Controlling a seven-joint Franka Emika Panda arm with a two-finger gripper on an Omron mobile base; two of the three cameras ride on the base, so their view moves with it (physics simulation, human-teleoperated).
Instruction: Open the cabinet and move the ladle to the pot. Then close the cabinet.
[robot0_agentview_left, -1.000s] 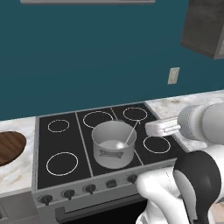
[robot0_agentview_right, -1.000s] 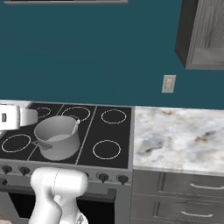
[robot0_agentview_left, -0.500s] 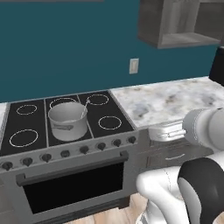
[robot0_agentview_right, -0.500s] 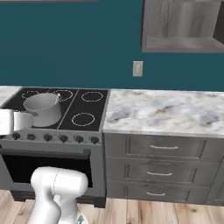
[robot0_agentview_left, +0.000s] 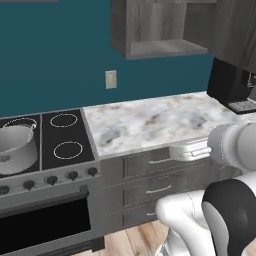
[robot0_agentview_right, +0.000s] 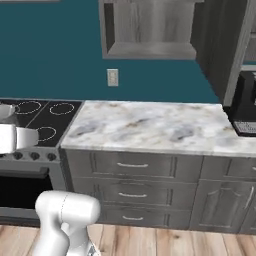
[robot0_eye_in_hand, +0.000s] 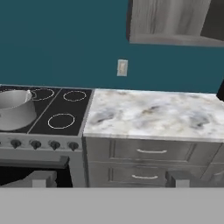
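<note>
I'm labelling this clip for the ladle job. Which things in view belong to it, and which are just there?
Belongs to the job:
- cabinet, standing open
- its door, swung out to the right
- pot on the stove
- gripper, open, holding nothing

Just there:
- stove
- marble counter
- wall outlet
- drawers
- black appliance

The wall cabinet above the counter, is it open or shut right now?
Open. The cabinet shows its bare inner shelf and back wall above the counter, and its dark door stands swung out to the right.
</note>
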